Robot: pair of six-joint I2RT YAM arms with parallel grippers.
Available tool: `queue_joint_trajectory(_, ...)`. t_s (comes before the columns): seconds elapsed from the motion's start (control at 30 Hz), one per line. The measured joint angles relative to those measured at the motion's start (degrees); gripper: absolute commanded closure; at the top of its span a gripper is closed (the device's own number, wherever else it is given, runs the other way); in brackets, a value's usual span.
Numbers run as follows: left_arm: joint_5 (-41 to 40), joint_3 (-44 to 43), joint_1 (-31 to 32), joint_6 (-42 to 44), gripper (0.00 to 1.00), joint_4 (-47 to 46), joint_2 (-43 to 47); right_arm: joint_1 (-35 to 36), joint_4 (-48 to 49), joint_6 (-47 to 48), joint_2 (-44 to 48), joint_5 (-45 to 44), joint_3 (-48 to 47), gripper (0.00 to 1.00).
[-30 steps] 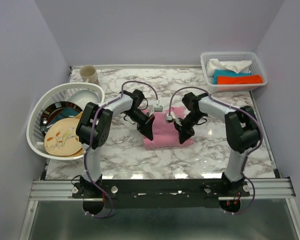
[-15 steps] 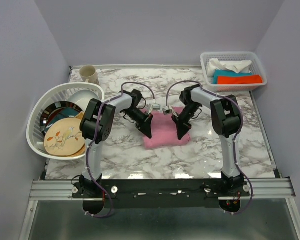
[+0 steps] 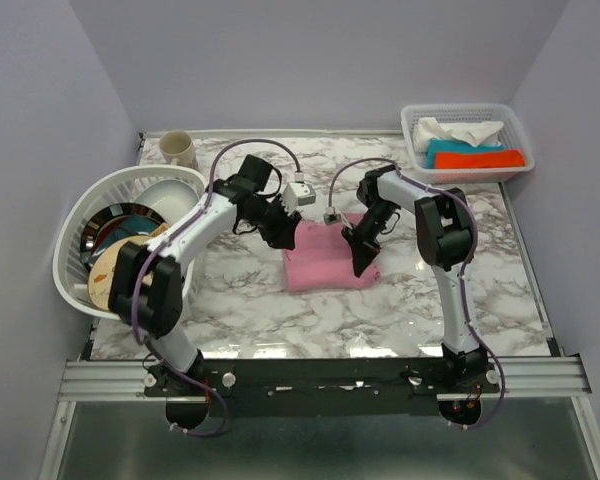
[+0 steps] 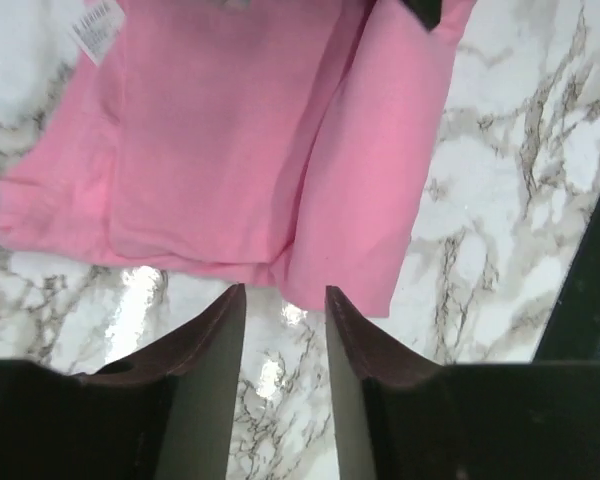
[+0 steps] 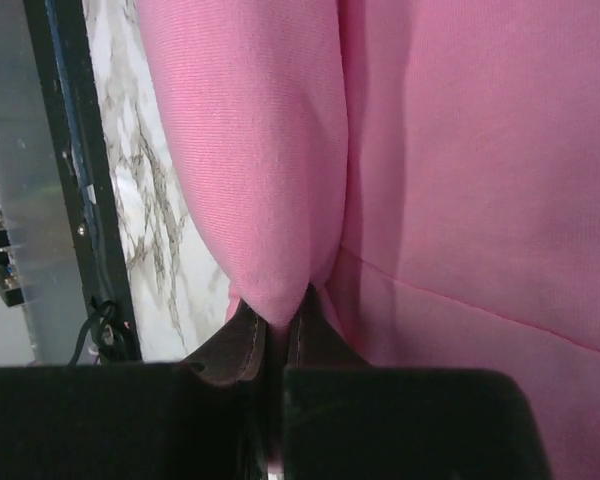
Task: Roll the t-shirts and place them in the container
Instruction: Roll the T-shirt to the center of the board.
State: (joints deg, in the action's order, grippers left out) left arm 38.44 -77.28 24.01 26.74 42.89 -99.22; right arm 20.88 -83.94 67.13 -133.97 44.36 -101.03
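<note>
Heads up: your right tool (image 5: 280, 315) is pinching a fold of the shirt (image 3: 320, 265), the left tool (image 4: 283, 292) is spread and empty with the shirt just ahead, so pulling one-sided could drag it crooked.

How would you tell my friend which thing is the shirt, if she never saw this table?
Look at the marble table; in its middle lies the t-shirt, folded into a flat pad. It is the only pink thing there: the other cloths, white, teal and orange, sit in the white basket at the far right corner.
</note>
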Motion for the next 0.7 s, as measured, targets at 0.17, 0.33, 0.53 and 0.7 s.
queue_joint_trajectory(0.17, -13.9, 20.22, 12.96, 0.76, 0.36, -17.16, 21.03, 0.02, -0.55, -1.64, -0.72, -0.28, -0.87, 0.92)
queue_joint_trajectory(0.33, -27.96, 40.33, 23.37, 1.99, 0.34, -33.94, 29.94, 0.04, -0.74, -2.91, -1.09, -0.46, -1.31, 0.92)
queue_joint_trajectory(0.53, -40.04, 52.22, 26.91, 5.03, 0.34, -49.03, 29.81, 0.13, -1.01, -4.42, -1.49, -0.72, -1.86, 0.92)
queue_joint_trajectory(0.7, -41.97, 52.74, 29.75, 6.73, 0.35, -55.63, 28.48, 0.15, -1.14, -5.25, -1.79, -0.79, -2.16, 0.92)
